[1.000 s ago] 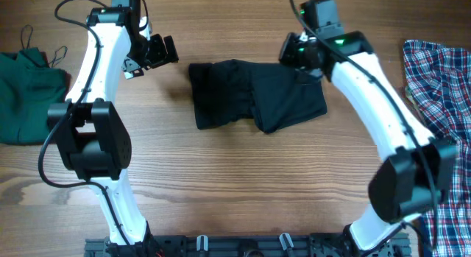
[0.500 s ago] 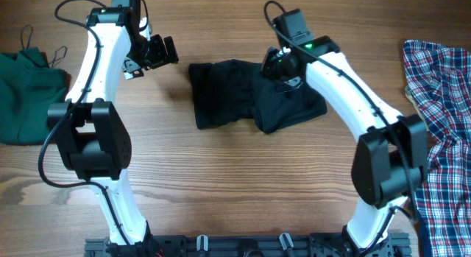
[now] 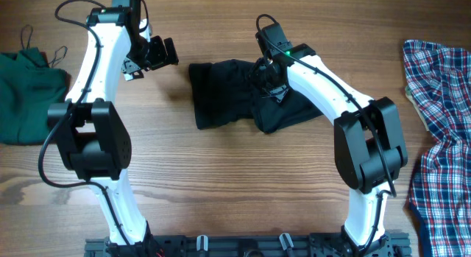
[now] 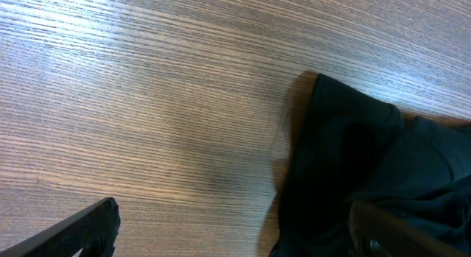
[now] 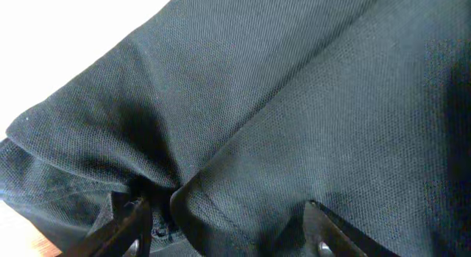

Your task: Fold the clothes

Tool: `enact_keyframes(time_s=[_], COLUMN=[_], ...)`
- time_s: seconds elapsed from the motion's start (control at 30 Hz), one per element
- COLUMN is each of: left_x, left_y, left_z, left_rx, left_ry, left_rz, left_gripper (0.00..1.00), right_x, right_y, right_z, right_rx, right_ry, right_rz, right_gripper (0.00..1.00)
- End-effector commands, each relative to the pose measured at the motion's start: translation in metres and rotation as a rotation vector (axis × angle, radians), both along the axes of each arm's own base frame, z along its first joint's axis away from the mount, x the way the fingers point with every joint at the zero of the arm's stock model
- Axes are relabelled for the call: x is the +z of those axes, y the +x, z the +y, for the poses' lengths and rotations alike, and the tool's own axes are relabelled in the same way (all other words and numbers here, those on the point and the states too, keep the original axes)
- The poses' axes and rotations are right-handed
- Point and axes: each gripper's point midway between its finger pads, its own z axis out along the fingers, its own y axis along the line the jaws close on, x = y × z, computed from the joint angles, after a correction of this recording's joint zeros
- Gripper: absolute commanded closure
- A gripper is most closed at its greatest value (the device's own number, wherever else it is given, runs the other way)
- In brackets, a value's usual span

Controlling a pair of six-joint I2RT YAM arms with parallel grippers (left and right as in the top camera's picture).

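The black shirt (image 3: 243, 96) lies folded in a rumpled bundle at the middle of the table. My right gripper (image 3: 266, 71) is low over its upper middle. In the right wrist view its fingers (image 5: 129, 222) stand apart, open, with a raised fold of the black shirt (image 5: 243, 139) between them, and the gripper (image 5: 229, 231) fills its view with cloth. My left gripper (image 3: 158, 52) hangs open over bare wood, left of the shirt. In the left wrist view the gripper (image 4: 235, 242) has the shirt's corner (image 4: 360, 161) under its right finger.
A dark green strappy top (image 3: 26, 95) lies bunched at the table's left edge. A red-blue-white plaid shirt (image 3: 440, 132) spreads along the right edge. Bare wooden table (image 3: 235, 183) lies in front of the black shirt.
My right gripper has moved left from the shirt's upper right edge to its upper middle and its jaws have spread wider. The left arm has not moved.
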Motion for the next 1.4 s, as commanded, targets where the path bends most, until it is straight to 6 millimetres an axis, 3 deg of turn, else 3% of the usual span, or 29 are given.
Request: enact_keyframes(time_s=[0.0,0.13,0.23,0.33,0.53,0.7,0.83,1.0,1.1,1.13,1.2,1.23,1.27,1.33,1.37], left_x=[0.014,0.014,0.014,0.014,0.014,0.014,0.014,0.014,0.014,0.014,0.014,0.014,0.014,0.014,0.014], left_y=[0.001,0.001,0.002,0.002,0.002,0.002,0.001,0.001,0.003,0.003,0.003,0.003,0.003,0.002,0.002], left_z=[0.0,0.0,0.0,0.0,0.0,0.0,0.0,0.0,0.0,0.0,0.0,0.0,0.0,0.0,0.0], left_rx=[0.006,0.007,0.006,0.007,0.007,0.007,0.006,0.007,0.007,0.007,0.007,0.007,0.007,0.007,0.007], left_ry=[0.003,0.004,0.003,0.004,0.004,0.003,0.003,0.004,0.004,0.004,0.004,0.004,0.004,0.004,0.004], left_rz=[-0.033,-0.033,-0.036,-0.037,-0.037,-0.036,-0.036,-0.033,-0.04,-0.041,-0.04,-0.04,-0.04,-0.04,-0.04], left_gripper=[0.0,0.0,0.0,0.0,0.0,0.0,0.0,0.0,0.0,0.0,0.0,0.0,0.0,0.0,0.0], right_x=[-0.016,-0.021,-0.019,-0.005,0.042,0.052,0.072,0.075,0.076,0.075,0.073,0.076,0.092,0.101,0.099], right_y=[-0.014,-0.014,-0.011,-0.001,0.011,0.015,0.034,0.048,0.053,0.055,0.059,0.063,0.069,0.067,0.066], right_z=[-0.002,0.001,0.004,0.008,0.002,0.004,0.01,-0.007,-0.006,-0.003,0.009,0.019,0.04,0.05,0.045], right_rx=[-0.052,-0.049,-0.046,0.0,-0.013,-0.012,-0.016,-0.066,-0.04,-0.014,0.052,0.122,0.313,0.472,0.48], right_ry=[0.016,0.036,0.051,0.057,0.089,0.126,0.162,0.076,0.063,0.057,0.064,0.079,0.112,0.129,0.113], right_rz=[0.063,0.059,0.049,0.0,-0.1,-0.115,-0.209,-0.279,-0.31,-0.324,-0.356,-0.393,-0.501,-0.564,-0.554], right_gripper=[0.35,0.41,0.73,0.95,0.96,0.96,0.96,0.96,0.95,0.9,0.39,0.23,0.05,0.01,0.01])
